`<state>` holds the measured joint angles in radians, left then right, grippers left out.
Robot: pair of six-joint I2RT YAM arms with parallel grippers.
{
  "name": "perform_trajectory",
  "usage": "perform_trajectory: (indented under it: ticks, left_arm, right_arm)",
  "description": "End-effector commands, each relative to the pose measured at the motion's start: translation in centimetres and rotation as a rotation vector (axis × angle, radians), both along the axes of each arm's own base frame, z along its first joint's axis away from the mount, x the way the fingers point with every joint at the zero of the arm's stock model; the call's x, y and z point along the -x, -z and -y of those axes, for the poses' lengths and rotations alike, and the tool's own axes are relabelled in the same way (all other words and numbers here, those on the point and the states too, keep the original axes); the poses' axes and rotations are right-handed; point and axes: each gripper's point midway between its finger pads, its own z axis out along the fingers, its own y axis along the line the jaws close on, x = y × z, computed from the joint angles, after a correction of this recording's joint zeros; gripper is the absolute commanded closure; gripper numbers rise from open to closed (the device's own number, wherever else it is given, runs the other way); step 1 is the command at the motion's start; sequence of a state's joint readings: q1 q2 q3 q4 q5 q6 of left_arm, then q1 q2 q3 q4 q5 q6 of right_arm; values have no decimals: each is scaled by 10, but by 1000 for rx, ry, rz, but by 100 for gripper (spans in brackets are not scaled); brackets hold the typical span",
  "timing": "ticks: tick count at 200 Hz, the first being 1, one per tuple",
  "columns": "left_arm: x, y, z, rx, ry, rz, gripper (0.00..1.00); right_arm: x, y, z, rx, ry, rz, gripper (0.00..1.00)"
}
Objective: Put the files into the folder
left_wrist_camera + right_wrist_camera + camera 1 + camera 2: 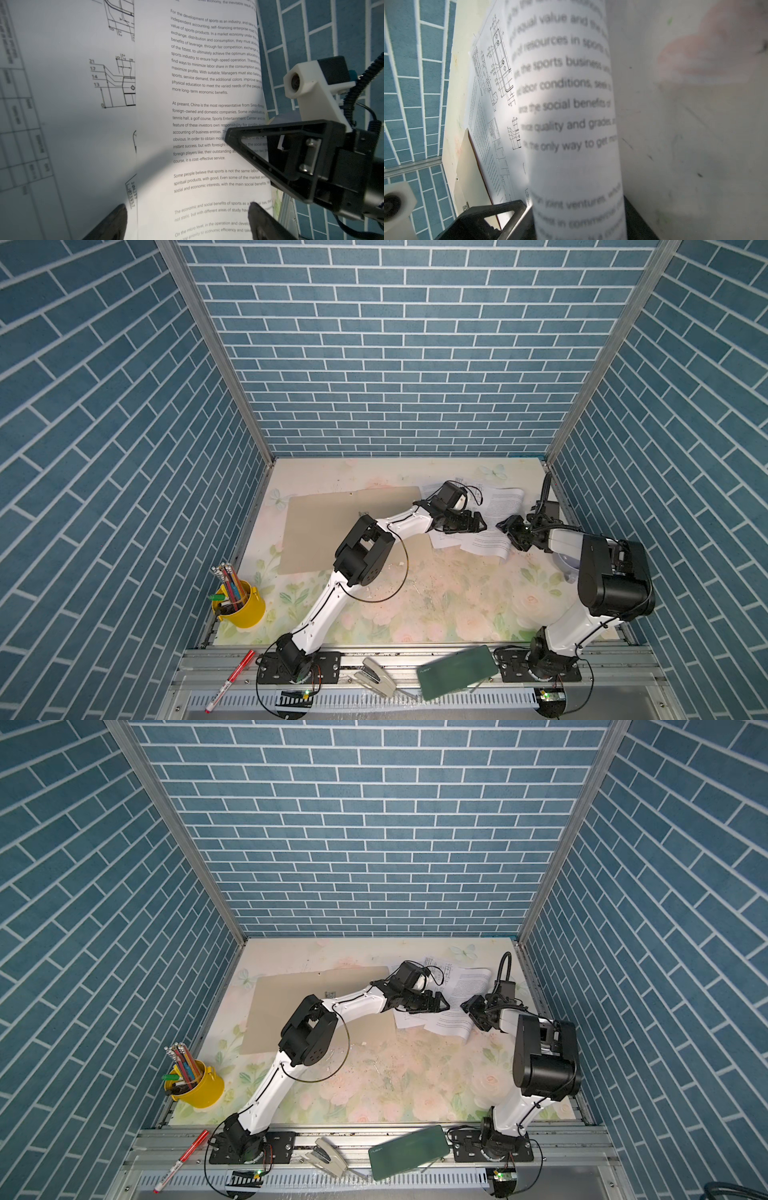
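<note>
The tan folder [328, 522] lies flat on the left half of the floral table, in both top views [291, 1006]. The files [498, 506] are overlapping white sheets at the back right, beside the folder's right edge. My left gripper [482, 524] hovers open over them; the left wrist view shows its fingertips [122, 212] wide apart above a text sheet [207, 83] and a diagram sheet [83, 83]. My right gripper [505, 526] faces it from the right. In the right wrist view a text sheet [571, 104] bows up between the fingers of the right gripper [577, 207], which stand apart either side of it.
A yellow cup of pencils [241, 605] stands at the table's left edge. On the front rail lie a red marker [230, 680], a stapler [376, 676] and a dark green case [457, 672]. The right wall and its metal frame run close behind the right arm.
</note>
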<state>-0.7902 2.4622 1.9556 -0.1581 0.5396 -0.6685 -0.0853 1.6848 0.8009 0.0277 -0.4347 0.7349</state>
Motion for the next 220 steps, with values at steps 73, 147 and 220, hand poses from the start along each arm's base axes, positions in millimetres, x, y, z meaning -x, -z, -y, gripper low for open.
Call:
perform_trajectory:
  ticks: [73,147,220]
  left_arm:
    - [-1,-14,-27,-33,-28,13,8]
    - [26,-10,-47,20,-90,-84,8]
    - [53,-13,-44,105,-140,-204,8]
  right_arm:
    - [16,-13,-5,-35,15,-20,45]
    - [17,-23,-7,-57,23,-8,45]
    - [21,-25,-6,-50,30,-8,45]
